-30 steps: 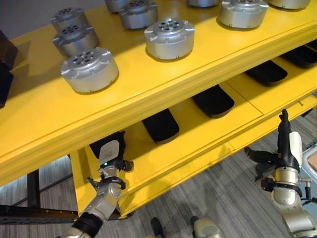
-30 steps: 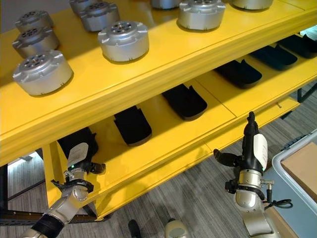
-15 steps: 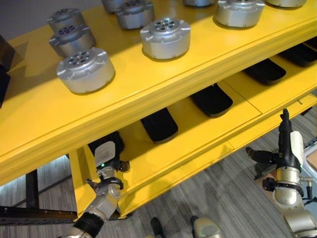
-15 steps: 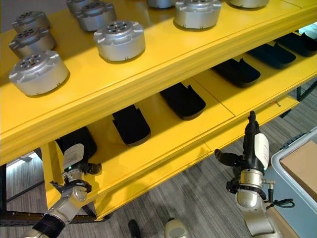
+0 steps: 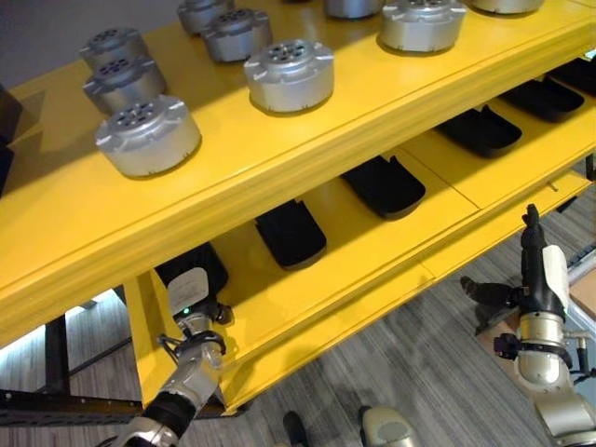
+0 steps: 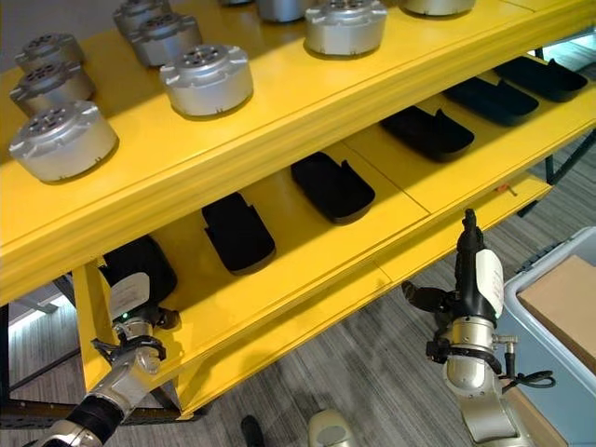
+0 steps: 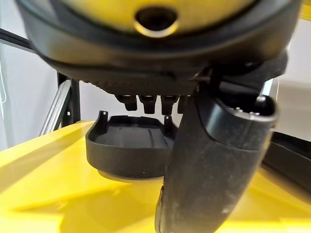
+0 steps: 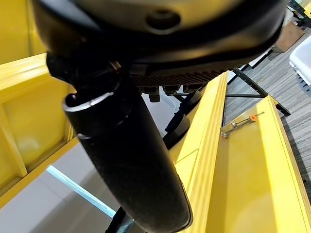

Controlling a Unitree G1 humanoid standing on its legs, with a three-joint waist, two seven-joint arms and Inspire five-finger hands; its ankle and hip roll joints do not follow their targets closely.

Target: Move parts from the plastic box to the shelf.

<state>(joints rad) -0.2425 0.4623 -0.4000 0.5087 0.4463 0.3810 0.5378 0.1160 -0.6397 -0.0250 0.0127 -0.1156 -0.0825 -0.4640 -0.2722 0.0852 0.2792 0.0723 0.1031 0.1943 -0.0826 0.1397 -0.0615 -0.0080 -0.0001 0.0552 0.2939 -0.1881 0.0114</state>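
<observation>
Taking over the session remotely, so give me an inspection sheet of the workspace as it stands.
Surface: yellow shelf, three tiers.
Job's things: silver round parts on the upper tier; black trays in a row on the middle tier; grey plastic box at the robot's right.
Clutter: small tool lying on the bottom tier.
Hands: left hand at the leftmost tray, open; right hand open, empty, below the shelf edge.
Cables: short black one at the right wrist.
Surroundings: grey plank floor.

Yellow shelf (image 5: 279,177) — silver parts (image 5: 289,74)

Probably a factory workshop: yellow steel shelf (image 5: 307,158) of machined metal parts (image 5: 289,74).
</observation>
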